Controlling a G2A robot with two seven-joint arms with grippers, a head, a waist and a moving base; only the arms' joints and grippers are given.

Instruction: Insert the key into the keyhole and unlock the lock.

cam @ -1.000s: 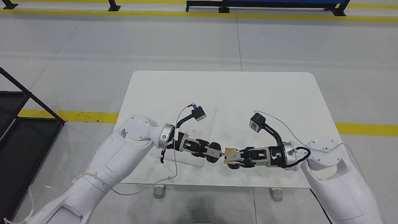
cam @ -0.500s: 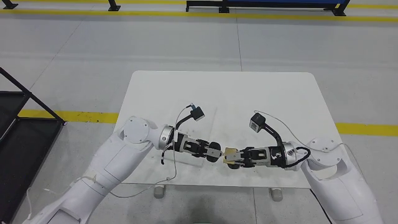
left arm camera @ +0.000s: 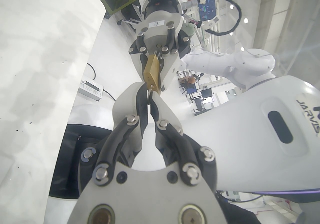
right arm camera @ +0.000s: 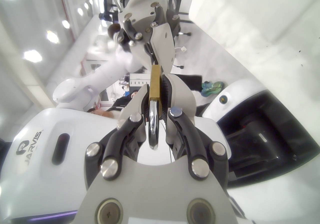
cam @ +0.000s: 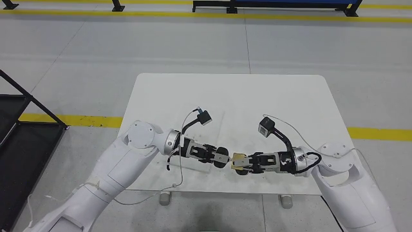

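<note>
Above the white table's (cam: 290, 96) near edge, lower centre of the top view, the right gripper (cam: 244, 163) stays clamped on the brass padlock (cam: 237, 161). The left gripper (cam: 224, 157), pinching the key (left arm camera: 149, 96), holds it at the keyhole end. Neither has moved in a second: the key looks seated or stalled, with no turn yet.

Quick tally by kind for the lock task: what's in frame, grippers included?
brass rectangular padlock: 1
small metal key: 1
grippers: 2 (left gripper shut on the key, right gripper shut on the padlock)
white table: 1
Total: 5
</note>
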